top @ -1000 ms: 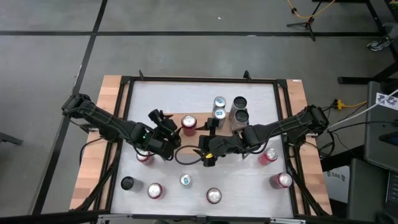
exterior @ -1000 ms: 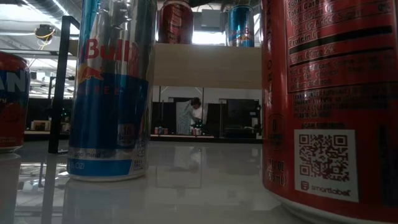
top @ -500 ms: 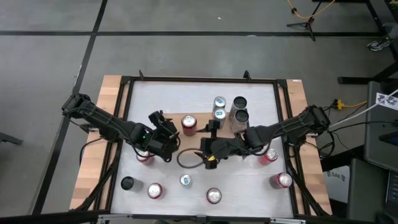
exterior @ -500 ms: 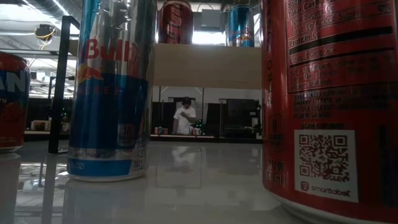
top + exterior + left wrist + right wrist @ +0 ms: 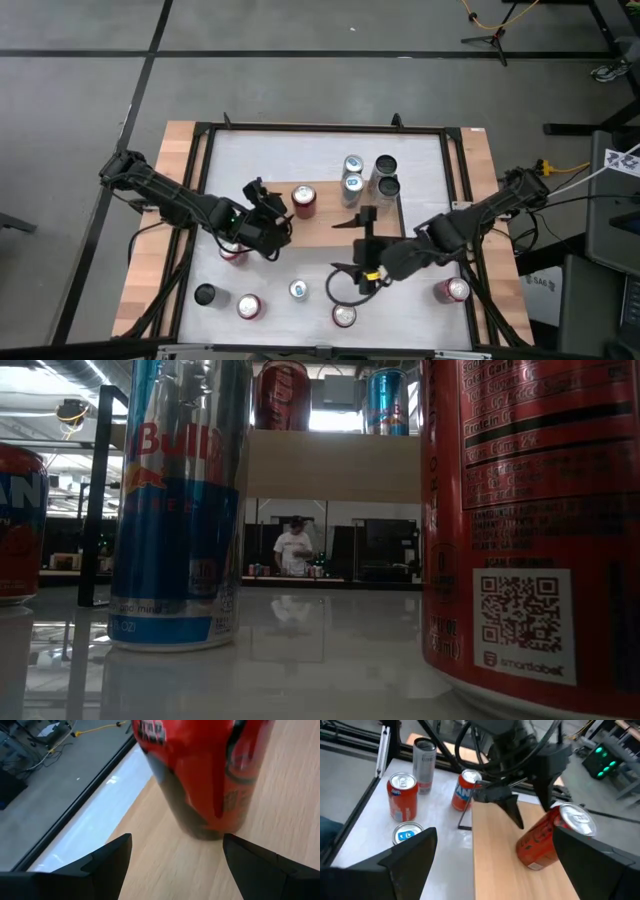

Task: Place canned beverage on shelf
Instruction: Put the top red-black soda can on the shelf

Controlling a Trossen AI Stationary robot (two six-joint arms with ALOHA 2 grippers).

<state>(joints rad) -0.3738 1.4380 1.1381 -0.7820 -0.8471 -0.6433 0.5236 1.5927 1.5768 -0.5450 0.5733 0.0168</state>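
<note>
A red can stands upright on the light wooden shelf near its left end; it also shows in the left wrist view as the red can. My left gripper is open just left of it, and its fingers stand short of the can on either side without touching. My right gripper hangs open and holds nothing over the shelf's near edge, pointing toward the red can and the left gripper.
Two blue-topped cans and two dark-topped cans stand at the shelf's far edge. Several more cans stand on the white table near the front: red, blue, red, red, black.
My right gripper has drawn back from the middle of the shelf toward the table's near right, rising a little and staying open. The red can and my left gripper have kept their places.
</note>
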